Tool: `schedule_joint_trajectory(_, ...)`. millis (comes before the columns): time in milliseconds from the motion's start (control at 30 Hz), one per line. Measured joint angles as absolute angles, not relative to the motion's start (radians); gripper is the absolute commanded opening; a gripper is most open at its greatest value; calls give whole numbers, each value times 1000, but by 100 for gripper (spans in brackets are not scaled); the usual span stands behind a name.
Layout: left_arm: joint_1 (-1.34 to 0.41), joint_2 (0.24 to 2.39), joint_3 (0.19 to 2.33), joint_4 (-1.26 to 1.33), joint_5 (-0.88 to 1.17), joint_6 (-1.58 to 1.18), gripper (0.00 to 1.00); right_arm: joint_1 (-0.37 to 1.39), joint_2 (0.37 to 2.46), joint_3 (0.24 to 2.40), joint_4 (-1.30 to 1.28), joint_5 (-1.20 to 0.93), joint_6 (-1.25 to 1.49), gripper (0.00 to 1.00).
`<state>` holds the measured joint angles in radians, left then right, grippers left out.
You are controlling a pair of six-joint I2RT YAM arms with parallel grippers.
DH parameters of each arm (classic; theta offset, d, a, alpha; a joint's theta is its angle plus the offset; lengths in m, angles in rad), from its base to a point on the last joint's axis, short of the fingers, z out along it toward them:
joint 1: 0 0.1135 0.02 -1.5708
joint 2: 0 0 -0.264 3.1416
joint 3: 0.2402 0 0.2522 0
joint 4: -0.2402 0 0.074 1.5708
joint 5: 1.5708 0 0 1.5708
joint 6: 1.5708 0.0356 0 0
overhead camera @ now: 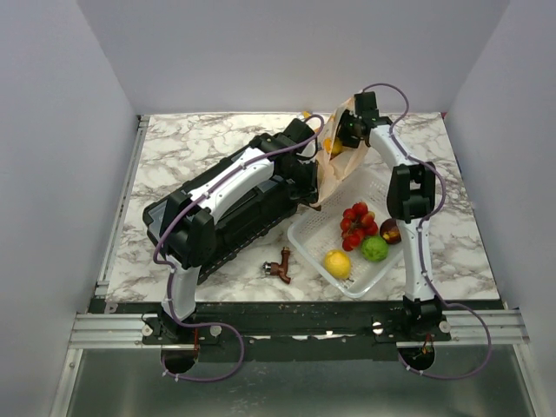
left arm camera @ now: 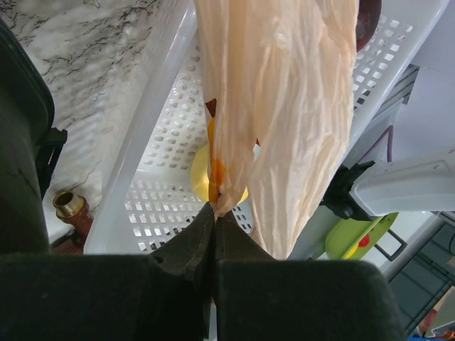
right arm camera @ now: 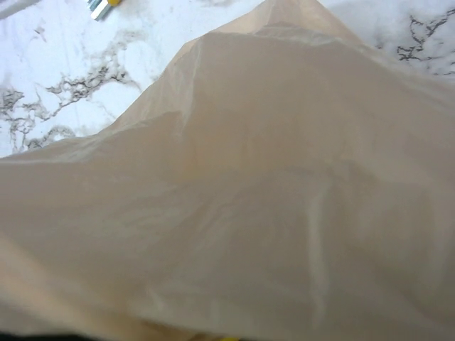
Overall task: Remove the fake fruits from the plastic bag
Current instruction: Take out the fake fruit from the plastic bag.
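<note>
Plastic bag (overhead camera: 334,169) held up over the far end of the white mesh basket (overhead camera: 308,239), between the two arms.

The left gripper (left arm camera: 215,213) has its fingers pinched tight on a lower fold of the bag. The right gripper (overhead camera: 352,130) reaches down inside the bag, at a yellow fruit; tan film fills its own camera, so I cannot tell how its fingers stand. A red berry cluster (overhead camera: 357,224), lime (overhead camera: 374,249) and lemon (overhead camera: 337,263) lie in the basket. A black case (overhead camera: 234,217) lies under the left arm, just beside the basket, with a brass-tipped fitting (overhead camera: 280,265) near its front.
</note>
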<state>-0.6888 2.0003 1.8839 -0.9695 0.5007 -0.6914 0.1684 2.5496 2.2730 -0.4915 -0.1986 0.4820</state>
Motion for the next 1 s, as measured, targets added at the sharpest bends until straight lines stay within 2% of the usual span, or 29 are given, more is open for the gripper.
schedule_joint_trajectory(567,-680,2003,1909,-1014,512,-703,0,162,2266,2159,-598,-198,445,47)
schedule_joint_trajectory(1000,-650,2005,1939,-1034,524,-743,0,164,2129,1846,-660,-327,445,49)
